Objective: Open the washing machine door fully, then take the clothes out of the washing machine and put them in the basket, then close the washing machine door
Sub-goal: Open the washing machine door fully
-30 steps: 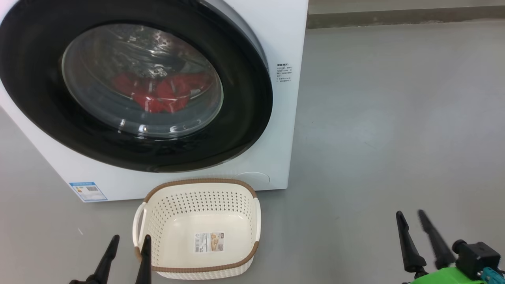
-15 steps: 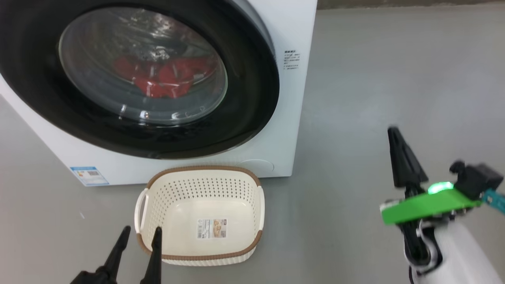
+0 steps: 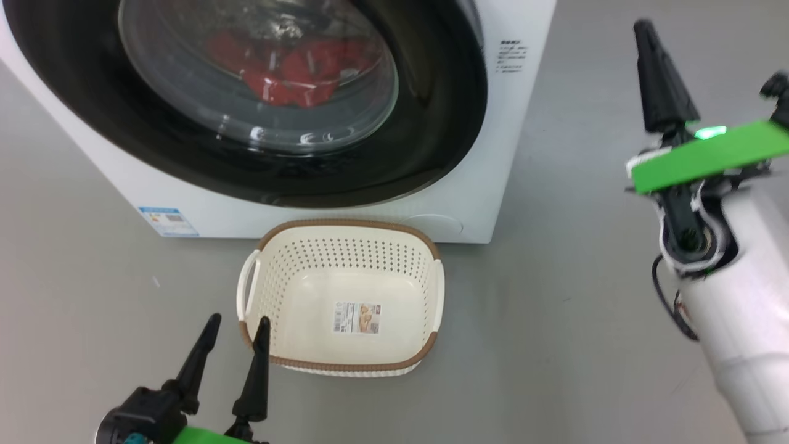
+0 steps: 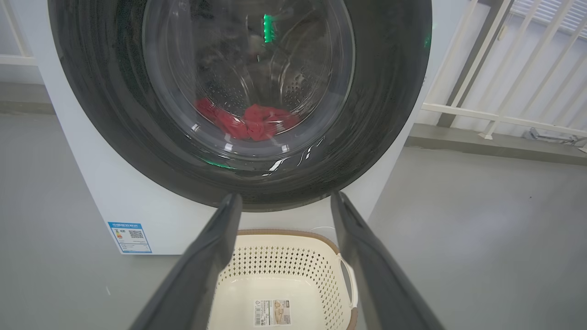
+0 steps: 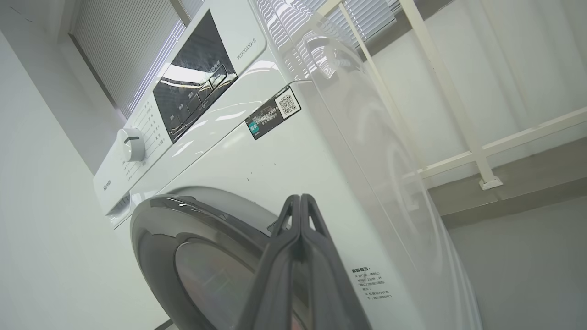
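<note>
The washing machine (image 3: 511, 154) stands white and boxy ahead, with its round black washing machine door (image 3: 431, 123) closed against the front. Red clothes (image 3: 296, 71) show through the glass window, lying in the drum. The cream basket (image 3: 345, 225) sits on the floor right before the machine, holding nothing but its paper label. My left gripper (image 3: 239, 319) is open, low at the basket's near left corner; in the left wrist view its fingers (image 4: 285, 196) frame the door (image 4: 380, 114) and clothes (image 4: 250, 121). My right gripper (image 3: 645, 28) is shut on nothing, raised right of the machine, pointing toward the door's (image 5: 183, 220) right edge.
Grey floor spreads to the right of the machine. A white railing (image 4: 481, 91) on a low curb runs behind it at the right. The control panel with a knob (image 5: 130, 144) sits at the machine's top. A blue sticker (image 3: 167, 221) marks its lower left front.
The right gripper has closed its fingers and risen from low on the right to beside the machine's right front. The head camera has shifted. The left gripper stays open by the basket.
</note>
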Robot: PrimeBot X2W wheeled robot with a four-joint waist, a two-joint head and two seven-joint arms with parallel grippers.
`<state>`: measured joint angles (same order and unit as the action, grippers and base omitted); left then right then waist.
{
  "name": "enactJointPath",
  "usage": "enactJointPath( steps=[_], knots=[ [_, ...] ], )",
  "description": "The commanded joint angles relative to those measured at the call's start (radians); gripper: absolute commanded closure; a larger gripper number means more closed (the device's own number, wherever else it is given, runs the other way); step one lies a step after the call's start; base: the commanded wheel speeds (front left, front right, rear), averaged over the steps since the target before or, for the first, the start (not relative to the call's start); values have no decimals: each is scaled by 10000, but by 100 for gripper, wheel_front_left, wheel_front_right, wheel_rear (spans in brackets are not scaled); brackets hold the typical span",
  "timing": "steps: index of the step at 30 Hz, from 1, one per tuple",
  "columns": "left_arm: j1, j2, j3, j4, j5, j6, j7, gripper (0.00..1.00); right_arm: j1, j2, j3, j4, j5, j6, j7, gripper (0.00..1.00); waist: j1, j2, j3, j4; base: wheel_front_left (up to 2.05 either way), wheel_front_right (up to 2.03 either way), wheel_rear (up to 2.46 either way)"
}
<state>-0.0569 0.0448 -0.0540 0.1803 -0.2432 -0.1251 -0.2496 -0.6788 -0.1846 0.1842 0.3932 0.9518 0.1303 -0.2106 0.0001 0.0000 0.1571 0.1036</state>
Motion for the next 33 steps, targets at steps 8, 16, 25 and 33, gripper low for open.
enactJointPath(
  steps=[8,16,25,33],
  knots=[
    [-670,55,119,-150,-160,-55,-122,0,-1747,-479,535,403,2802,4,1911,100,0,0,699,615,0,0,0],
    [-876,55,-199,-117,-216,-55,-122,0,-2744,-833,388,1368,5500,4,4831,100,0,0,1036,934,0,0,0],
    [-1069,55,-421,-19,-212,-55,-122,0,-3971,-839,485,2612,6591,4,7129,100,0,0,1458,1126,0,0,0],
    [-1343,55,-674,-5,-265,-55,-122,0,-4835,-806,521,3584,6799,4,7917,100,0,0,1846,1363,0,0,0]
  ],
)
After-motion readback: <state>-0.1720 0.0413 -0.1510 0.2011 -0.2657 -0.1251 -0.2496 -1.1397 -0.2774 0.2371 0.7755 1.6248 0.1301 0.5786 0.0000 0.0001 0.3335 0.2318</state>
